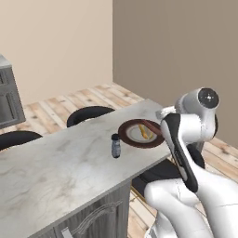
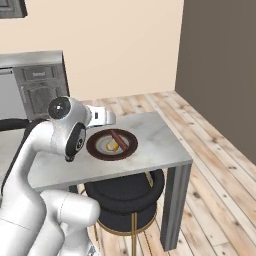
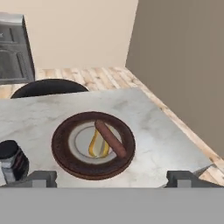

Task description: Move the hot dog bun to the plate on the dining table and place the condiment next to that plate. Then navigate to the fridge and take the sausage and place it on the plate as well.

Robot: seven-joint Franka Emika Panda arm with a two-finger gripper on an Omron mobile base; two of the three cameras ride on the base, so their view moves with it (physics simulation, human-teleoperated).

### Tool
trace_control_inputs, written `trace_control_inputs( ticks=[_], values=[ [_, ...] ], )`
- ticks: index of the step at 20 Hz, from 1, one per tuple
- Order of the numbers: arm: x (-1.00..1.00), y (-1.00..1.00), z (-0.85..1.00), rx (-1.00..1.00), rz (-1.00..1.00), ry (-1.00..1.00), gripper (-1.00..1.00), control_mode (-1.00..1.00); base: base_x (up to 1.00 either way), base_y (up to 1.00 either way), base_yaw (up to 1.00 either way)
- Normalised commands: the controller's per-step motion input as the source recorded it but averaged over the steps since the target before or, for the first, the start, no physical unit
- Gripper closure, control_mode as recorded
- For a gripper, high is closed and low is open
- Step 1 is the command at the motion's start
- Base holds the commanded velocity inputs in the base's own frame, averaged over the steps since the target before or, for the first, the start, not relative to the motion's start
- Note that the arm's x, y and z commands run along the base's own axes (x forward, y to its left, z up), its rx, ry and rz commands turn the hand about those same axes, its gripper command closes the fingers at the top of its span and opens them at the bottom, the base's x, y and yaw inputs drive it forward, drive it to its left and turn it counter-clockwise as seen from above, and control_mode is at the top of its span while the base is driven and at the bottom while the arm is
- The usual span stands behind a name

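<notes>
One plate (image 3: 92, 168) is sitting on the dining table (image 3: 144, 113), toward the table's end nearest the brown wall (image 3: 183, 57). On that plate two things are lying: one sausage (image 3: 110, 138), resting diagonally across the cream centre, and one hot dog bun (image 3: 97, 145), lying partly under the sausage and touching it. One condiment (image 1: 115, 145) is standing upright on the marble just beside the plate, on the side away from the brown wall, apart from the rim.

The gripper (image 3: 111, 178) is hanging on the near side of the plate, its two fingertips (image 3: 41, 178) standing wide apart at either side of the plate's near edge, with nothing between them and touching nothing.

Three dark round stools are showing around the table: one stool (image 2: 125, 192) is tucked under the tabletop below the plate, and two more, one stool (image 1: 88, 115) and another stool (image 1: 16, 138), are standing along the far side of the table from the plate. One grey cabinet (image 2: 40, 82) is standing against the cream wall beyond the table.
</notes>
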Motion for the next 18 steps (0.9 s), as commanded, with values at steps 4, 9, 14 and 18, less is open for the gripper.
trace_control_inputs(
  ticks=[4,9,14,18],
  values=[
    [-0.64,-0.12,0.55,0.09,-0.15,-0.21,-1.0,-1.0,0.0,0.0,0.0],
    [-0.53,-0.05,0.66,0.08,-0.12,-0.05,-1.0,-1.0,0.0,0.0,0.0],
    [-0.66,-0.02,0.64,0.11,-0.09,0.03,-1.0,-1.0,0.0,0.0,0.0],
    [-0.95,-0.02,0.19,0.11,-0.08,0.0,-1.0,-1.0,0.0,0.0,0.0]
  ],
)
